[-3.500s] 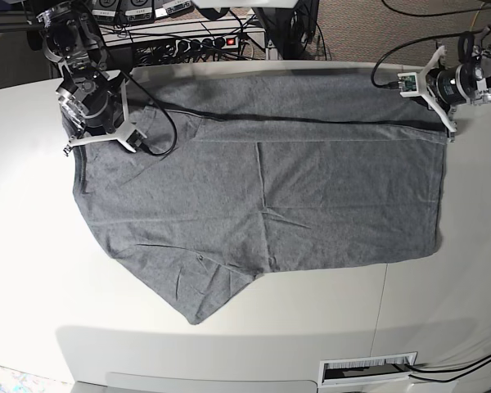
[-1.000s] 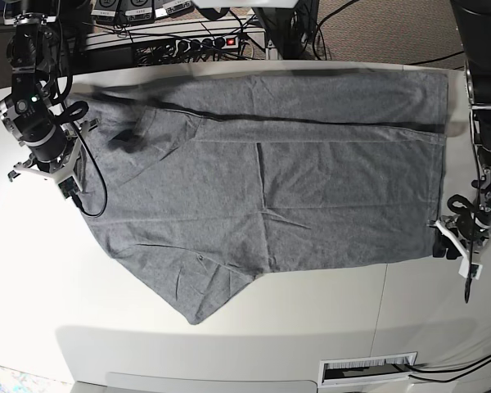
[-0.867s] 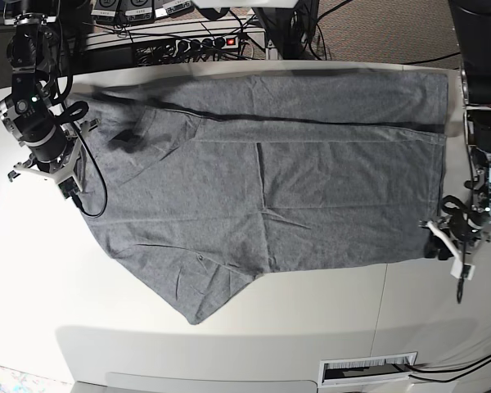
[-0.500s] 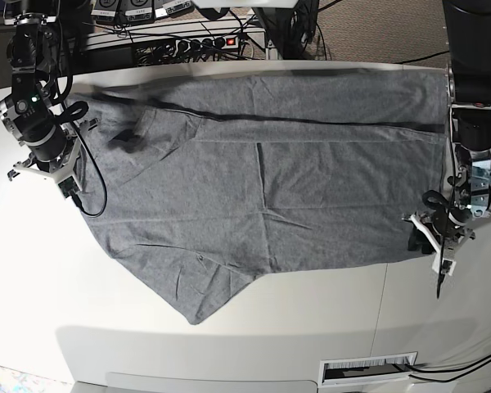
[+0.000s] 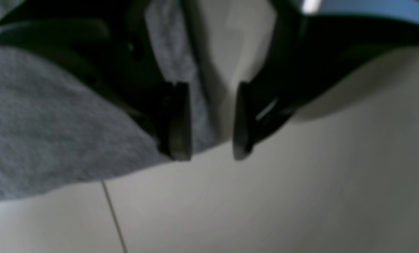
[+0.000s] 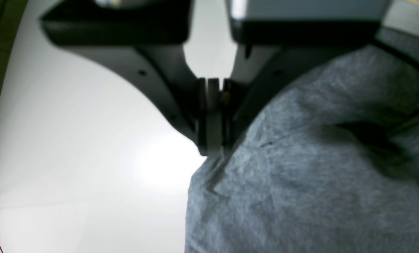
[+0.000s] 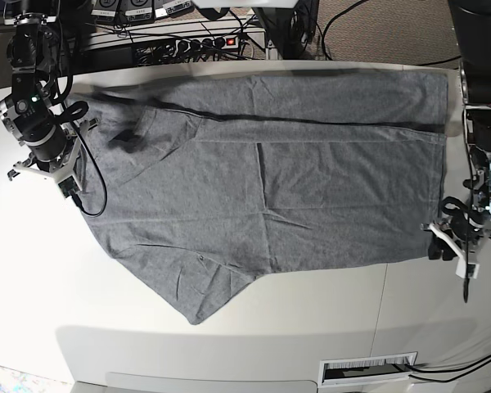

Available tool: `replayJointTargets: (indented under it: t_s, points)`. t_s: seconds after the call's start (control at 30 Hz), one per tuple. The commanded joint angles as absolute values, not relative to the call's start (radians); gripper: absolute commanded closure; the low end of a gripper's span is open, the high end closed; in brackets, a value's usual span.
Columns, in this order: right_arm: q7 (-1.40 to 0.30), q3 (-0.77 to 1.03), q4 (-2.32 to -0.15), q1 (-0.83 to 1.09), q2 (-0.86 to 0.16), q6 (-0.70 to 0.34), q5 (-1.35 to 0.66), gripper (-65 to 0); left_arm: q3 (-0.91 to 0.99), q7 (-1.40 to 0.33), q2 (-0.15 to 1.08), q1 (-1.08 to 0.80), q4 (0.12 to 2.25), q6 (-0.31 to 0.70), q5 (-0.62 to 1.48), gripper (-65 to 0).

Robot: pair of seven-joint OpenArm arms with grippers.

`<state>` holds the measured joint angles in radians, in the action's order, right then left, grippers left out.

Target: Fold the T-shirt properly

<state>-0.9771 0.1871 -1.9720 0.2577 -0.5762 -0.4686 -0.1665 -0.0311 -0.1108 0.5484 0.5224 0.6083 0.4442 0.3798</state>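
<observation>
Your spread left pincer (image 5: 207, 121) straddles the hem corner of the creased heather-grey cotton T-shirt (image 7: 262, 188); your right pincer (image 6: 212, 116) is pressed together at its sleeve edge.

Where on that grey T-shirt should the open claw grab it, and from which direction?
Best bet: the T-shirt bottom corner at the hem, where the open left gripper already straddles the edge. Come from the bare table side, sliding one finger under, since the cloth lies flat and only its edge is free.
</observation>
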Motion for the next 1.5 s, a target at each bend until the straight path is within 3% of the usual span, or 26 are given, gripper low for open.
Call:
replayJointTargets:
  t_s: [0.0, 0.2, 0.4, 0.6, 0.8, 1.1, 1.3, 1.47]
  points:
    - [-0.973, 0.198, -1.988, 0.247, -0.593, -0.461, -0.164, 0.0, -0.026, -0.089, 0.561, 0.542, 0.621, 0.445, 0.385, -22.0]
    - [-0.999, 0.199, -1.988, 0.255, -0.593, -0.461, -0.164, 0.0, -0.026, -0.107, 0.549, 0.534, 0.619, 0.428, 0.342, -22.0]
    - [-0.997, 0.199, -1.988, 0.255, -0.593, -0.461, -0.164, 0.0, -0.025, -0.103, 0.558, 0.535, 0.619, 0.348, 0.307, -22.0]
    - [-0.991, 0.199, -1.988, 0.254, -0.593, -0.461, -0.164, 0.0, -0.025, -0.103, 0.561, 0.535, 0.62, 0.353, 0.308, -22.0]
    - [-0.99, 0.199, -1.988, 0.255, -0.593, -0.461, -0.164, 0.0, -0.016, -0.105, 0.581, 0.547, 0.627, 0.458, 0.445, -22.0]
    - [-0.995, 0.199, -1.988, 0.255, -0.593, -0.461, -0.164, 0.0, -0.016, -0.076, 0.595, 0.556, 0.625, 0.362, 0.361, -22.0]
    - [-0.995, 0.199, -1.988, 0.255, -0.593, -0.461, -0.164, 0.0, -0.017, -0.078, 0.589, 0.522, 0.625, 0.366, 0.341, -22.0]
    - [-0.995, 0.199, -1.988, 0.254, -0.593, -0.461, -0.164, 0.0, -0.017, -0.078, 0.576, 0.503, 0.625, 0.428, 0.344, -22.0]
